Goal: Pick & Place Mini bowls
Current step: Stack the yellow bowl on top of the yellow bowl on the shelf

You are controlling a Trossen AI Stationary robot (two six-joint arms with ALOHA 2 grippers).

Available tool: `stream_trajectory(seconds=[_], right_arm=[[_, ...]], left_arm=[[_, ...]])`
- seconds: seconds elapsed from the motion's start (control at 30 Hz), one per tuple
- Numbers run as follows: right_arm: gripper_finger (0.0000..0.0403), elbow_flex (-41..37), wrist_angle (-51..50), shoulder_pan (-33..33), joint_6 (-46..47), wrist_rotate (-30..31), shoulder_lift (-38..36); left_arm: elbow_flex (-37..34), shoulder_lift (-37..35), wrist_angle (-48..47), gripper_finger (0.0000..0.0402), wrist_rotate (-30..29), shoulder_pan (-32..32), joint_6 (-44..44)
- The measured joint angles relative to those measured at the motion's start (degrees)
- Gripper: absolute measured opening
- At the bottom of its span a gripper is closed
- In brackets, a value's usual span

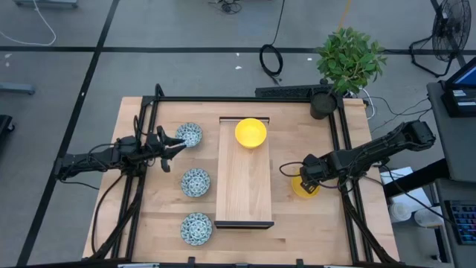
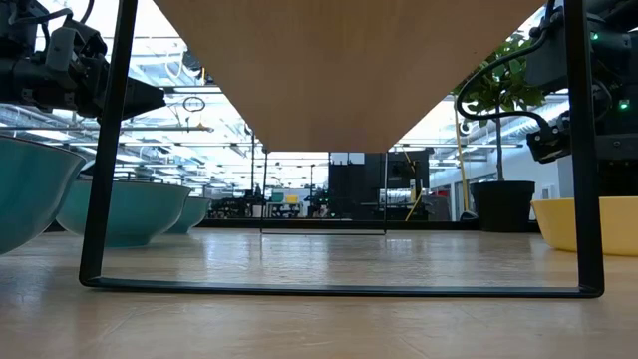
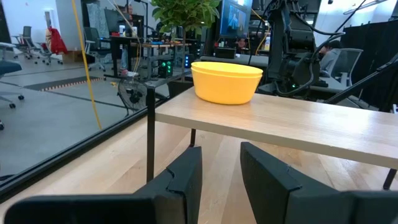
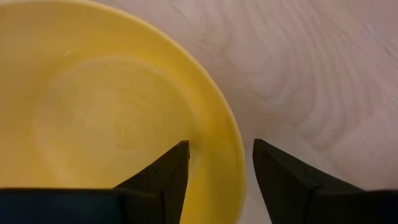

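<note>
- The right gripper (image 4: 216, 163) is down at the yellow bowl (image 1: 303, 186) on the bench (image 1: 312, 231), to the right of the wooden tray (image 1: 243, 197). This arm is clearly the nearer one.
- In the right wrist view the fingers (image 4: 163, 177) stand apart and empty, one inside the bowl and the other outside it, so the rim (image 4: 231, 146) runs between them. I judge the next move needs mainly closing on the rim.
- Another yellow bowl (image 1: 251, 132) already sits on the far end of the tray.
- The left gripper (image 1: 178, 145) waits beside the farthest of three patterned bowls (image 1: 190, 135), its fingers released and holding nothing.
</note>
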Motion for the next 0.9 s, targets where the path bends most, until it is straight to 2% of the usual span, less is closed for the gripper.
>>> stream_trajectory(seconds=[0.57,0.77,0.9], right_arm=[[0.0164,0.0,0.0,0.0,-9.4,-0.4,0.0],[0.0164,0.0,0.0,0.0,-8.2,-0.4,0.0],[0.0164,0.0,0.0,0.0,-4.0,-0.4,0.0]], left_arm=[[0.0,0.0,0.0,0.0113,0.0,0.0,0.0],[0.0,0.0,0.0,0.0113,0.0,0.0,0.0],[0.0,0.0,0.0,0.0113,0.0,0.0,0.0]])
